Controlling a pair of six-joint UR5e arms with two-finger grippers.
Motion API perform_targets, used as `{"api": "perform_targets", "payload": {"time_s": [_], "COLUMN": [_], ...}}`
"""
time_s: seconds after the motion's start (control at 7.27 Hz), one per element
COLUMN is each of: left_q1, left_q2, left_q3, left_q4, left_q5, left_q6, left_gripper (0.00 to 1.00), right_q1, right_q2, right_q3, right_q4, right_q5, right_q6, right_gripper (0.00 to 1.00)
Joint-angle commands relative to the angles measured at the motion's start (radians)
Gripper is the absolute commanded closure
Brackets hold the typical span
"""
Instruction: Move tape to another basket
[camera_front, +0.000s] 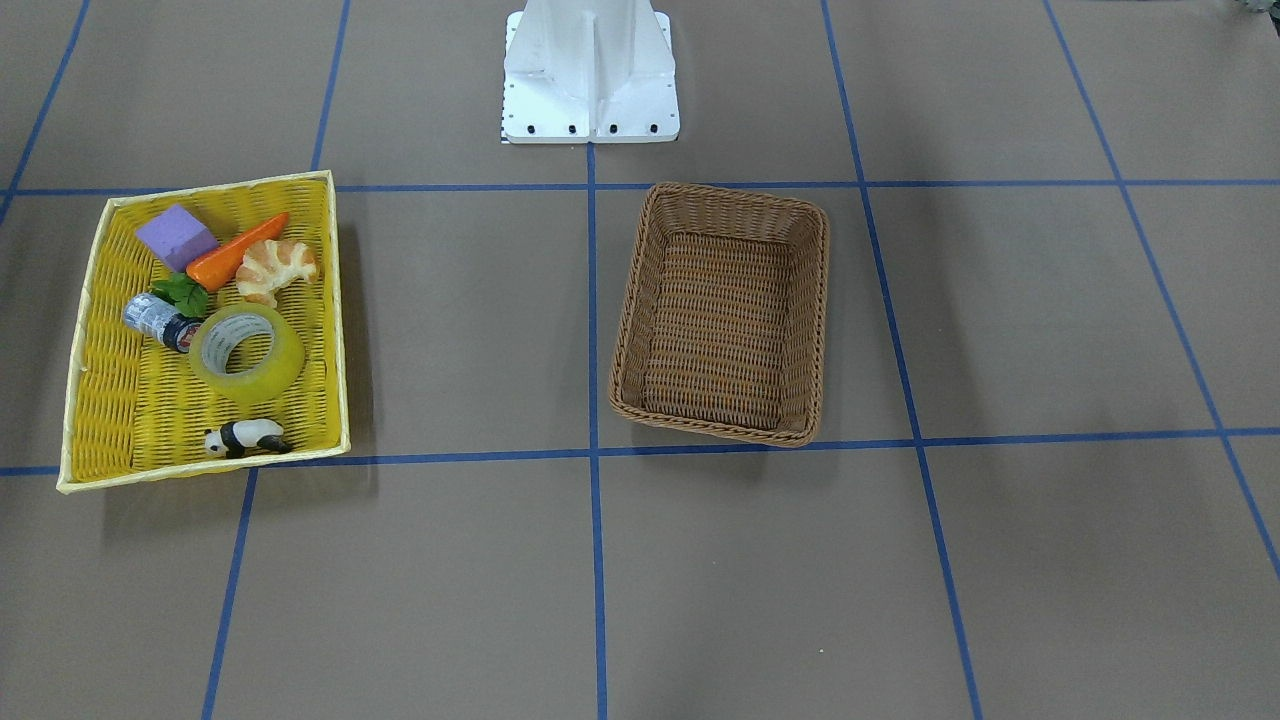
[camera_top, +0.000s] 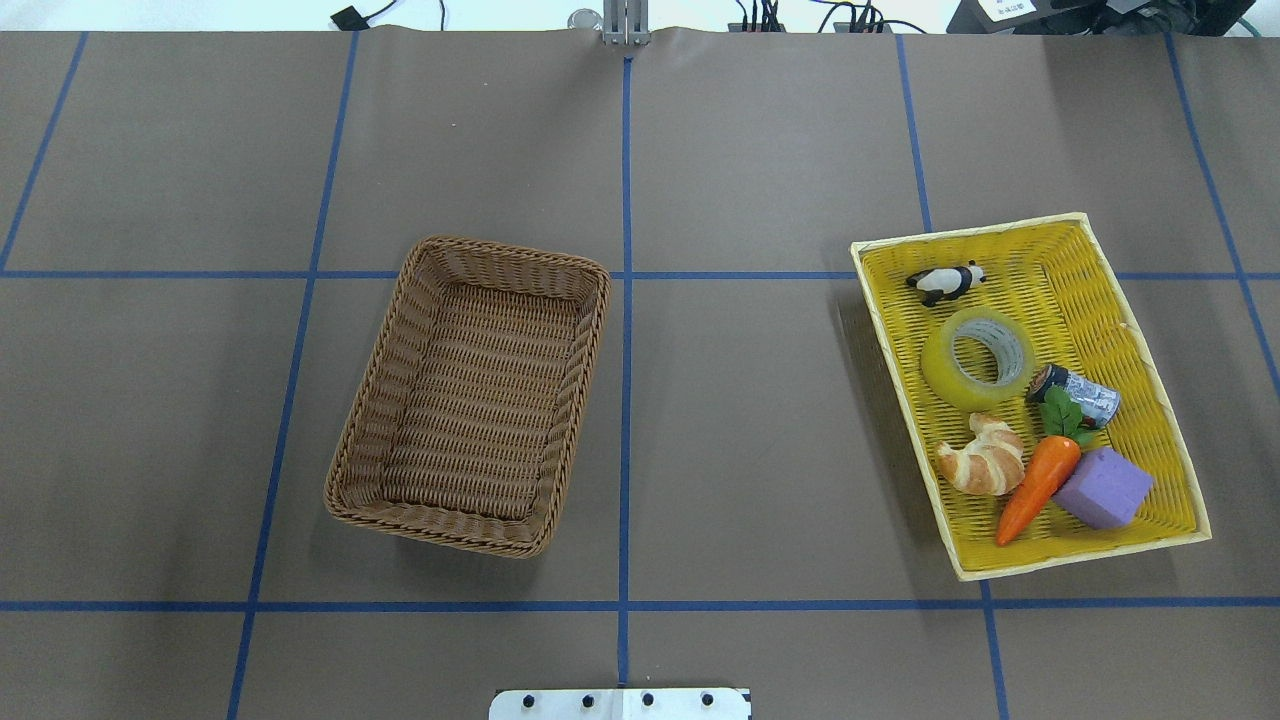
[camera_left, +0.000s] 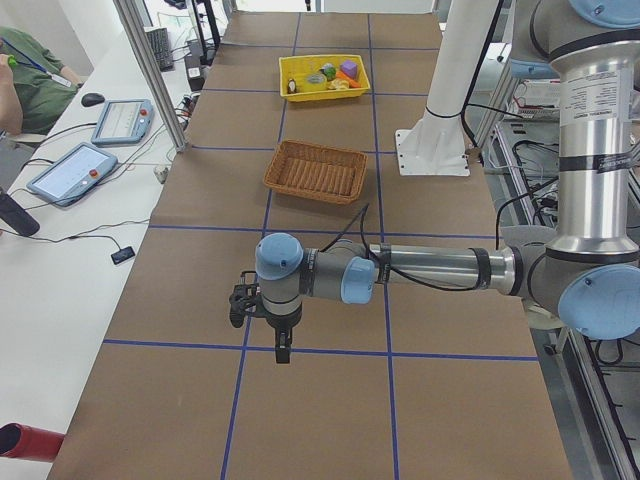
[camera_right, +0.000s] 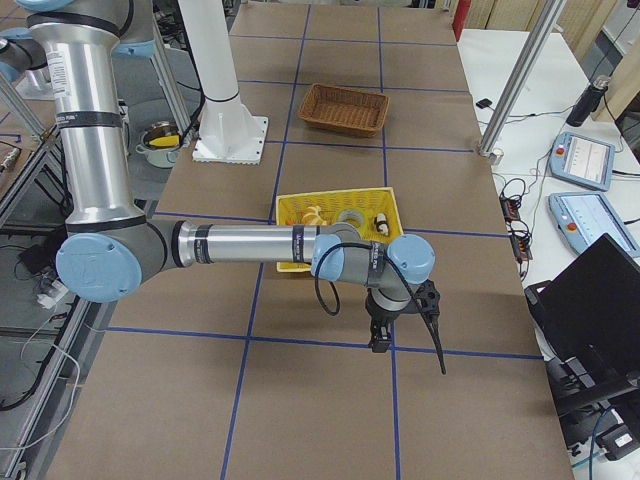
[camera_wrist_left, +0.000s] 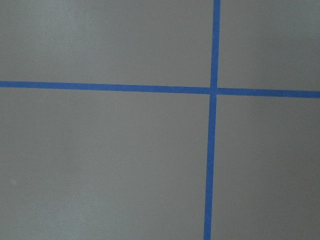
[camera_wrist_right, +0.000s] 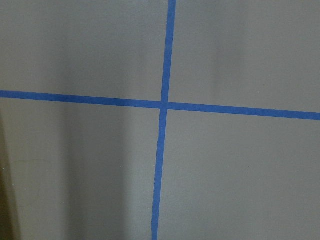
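Note:
The yellow-green tape roll (camera_front: 262, 385) lies flat in the yellow basket (camera_front: 110, 400), and it also shows in the overhead view (camera_top: 945, 375). The brown wicker basket (camera_front: 720, 195) stands empty near the table's middle, also seen from overhead (camera_top: 505, 255). Both arms hover far from the baskets. The left gripper (camera_left: 283, 345) shows only in the exterior left view and the right gripper (camera_right: 381, 338) only in the exterior right view, so I cannot tell whether they are open or shut. Both wrist views show only bare table with blue lines.
In the yellow basket (camera_top: 1100, 300) with the tape lie a panda figure (camera_top: 945, 281), a small grey cylinder (camera_top: 1085, 392), a croissant (camera_top: 985, 460), a carrot (camera_top: 1035, 485) and a purple block (camera_top: 1103, 488). The robot's white base (camera_front: 590, 70) stands at the table's edge.

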Motion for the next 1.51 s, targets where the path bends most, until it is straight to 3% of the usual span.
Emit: {"api": "perform_targets", "payload": {"time_s": [0.0,1.38], "left_q1": [0.001,0.001], "left_q2": [0.009,0.003], "left_q3": [-0.002,0.000], "left_q4": [-0.001,-0.002], "left_q5": [0.000,-0.003], "left_q6": [0.000,-0.006], "left_gripper": [0.02,0.02], "right_q1": [0.001,0.003], "right_q2": [0.001,0.002], "right_q3": [0.002,0.025], "right_q4": [-0.001,-0.004], "right_q5": [-0.008,-0.003], "right_q6": [0.000,0.002], "right_gripper": [0.00,0.00]}}
